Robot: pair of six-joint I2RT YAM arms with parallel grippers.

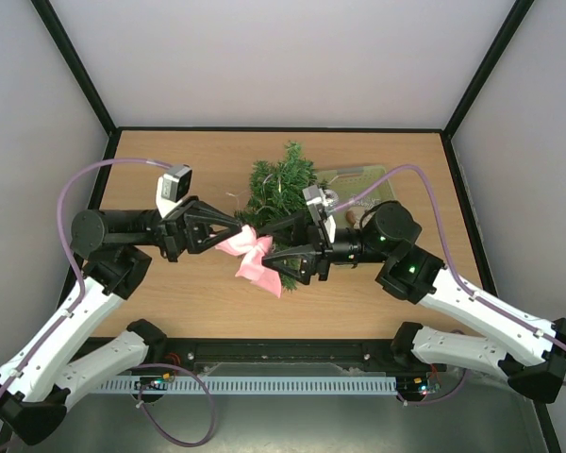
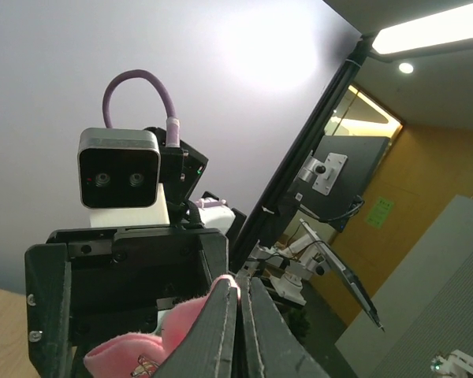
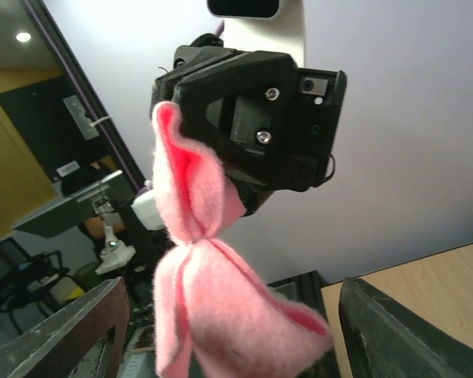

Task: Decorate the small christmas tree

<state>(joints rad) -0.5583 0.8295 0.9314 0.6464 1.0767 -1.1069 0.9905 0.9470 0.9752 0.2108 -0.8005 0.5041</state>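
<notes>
While it is being offered across, pink bow (image 1: 255, 255): being clamped by the shut left claw (image 1: 238, 233), clear of the desk (image 1: 170, 293).
right claw (image 1: 267, 243): being held apart around the bow, likely for a handover.
small christmas tree (image 1: 281, 181): being shown just behind both claws.
basket (image 1: 358, 177): contents being hidden by the right arm.

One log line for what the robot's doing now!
left gripper: shut on pink bow | right gripper: open, facing bow | small christmas tree: beyond bow
</notes>
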